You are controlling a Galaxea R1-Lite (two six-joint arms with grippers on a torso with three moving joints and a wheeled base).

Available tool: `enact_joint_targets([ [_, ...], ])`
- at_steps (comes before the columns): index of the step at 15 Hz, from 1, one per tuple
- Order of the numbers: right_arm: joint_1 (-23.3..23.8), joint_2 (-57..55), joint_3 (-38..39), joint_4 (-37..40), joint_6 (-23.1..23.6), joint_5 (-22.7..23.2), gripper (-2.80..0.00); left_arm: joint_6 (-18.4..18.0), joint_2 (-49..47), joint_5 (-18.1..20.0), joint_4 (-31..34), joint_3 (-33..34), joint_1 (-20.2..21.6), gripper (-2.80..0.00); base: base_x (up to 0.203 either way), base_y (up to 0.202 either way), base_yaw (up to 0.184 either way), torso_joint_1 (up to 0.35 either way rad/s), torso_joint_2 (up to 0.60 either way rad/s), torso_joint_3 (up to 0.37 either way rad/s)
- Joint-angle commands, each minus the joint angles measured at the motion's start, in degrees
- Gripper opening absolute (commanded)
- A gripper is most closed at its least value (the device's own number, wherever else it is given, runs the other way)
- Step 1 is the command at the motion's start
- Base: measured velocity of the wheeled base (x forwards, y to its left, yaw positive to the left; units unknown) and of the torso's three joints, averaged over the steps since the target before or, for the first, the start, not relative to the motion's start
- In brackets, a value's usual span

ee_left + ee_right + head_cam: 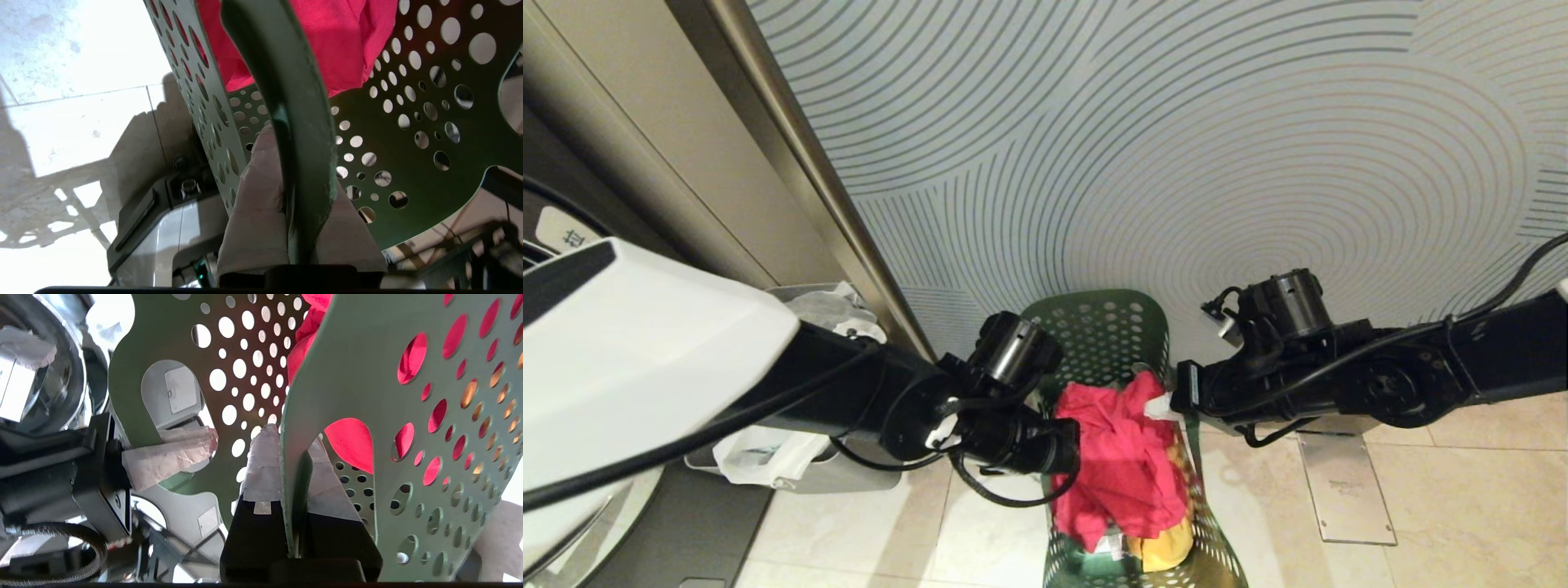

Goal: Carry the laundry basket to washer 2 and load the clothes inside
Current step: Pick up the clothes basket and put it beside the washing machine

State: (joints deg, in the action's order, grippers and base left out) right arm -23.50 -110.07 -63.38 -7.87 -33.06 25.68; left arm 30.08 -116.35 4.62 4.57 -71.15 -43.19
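Green perforated plastic fills both wrist views: I have the laundry basket (1131, 457) clamped at each side, the left pincer (292, 192) closed on the rim edge and the right pincer (292, 473) closed on the wall by a handle slot. From the head view it sits between my arms over the tiled floor (1462, 482), whether lifted or resting I cannot tell. Its shell looks stiff but thin and slick, so I judge it could flex or slip if my arms drift apart; those rims are the right holds. Inside, the clothes (1123, 461) are soft and light, pink-red over yellow-orange, heaped loosely. Washer 2 is not clearly in sight
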Motion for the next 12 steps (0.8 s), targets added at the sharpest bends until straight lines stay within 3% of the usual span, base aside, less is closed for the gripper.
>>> enact_joint_targets([
  [1, -1.63, 4.71, 0.7, 0.49, -0.46, -0.56, -2.8, -0.11, 5.32, 0.25, 0.11, 2.39, 0.02, -2.8, 0.0, 0.0, 0.0, 0.0, 0.0, 0.0],
  [5, -3.39, 8.02, 1.06, 2.68, -1.74, -3.02, -2.8, -0.28, 9.23, 0.57, 0.08, 3.47, -0.09, -2.8, 0.0, 0.0, 0.0, 0.0, 0.0, 0.0],
  [12, -3.37, 8.98, 2.12, 2.86, -1.74, -3.27, -2.8, -0.28, 10.8, 0.58, 0.08, 3.73, -0.84, -2.8, 0.0, 0.0, 0.0, 0.0, 0.0, 0.0],
])
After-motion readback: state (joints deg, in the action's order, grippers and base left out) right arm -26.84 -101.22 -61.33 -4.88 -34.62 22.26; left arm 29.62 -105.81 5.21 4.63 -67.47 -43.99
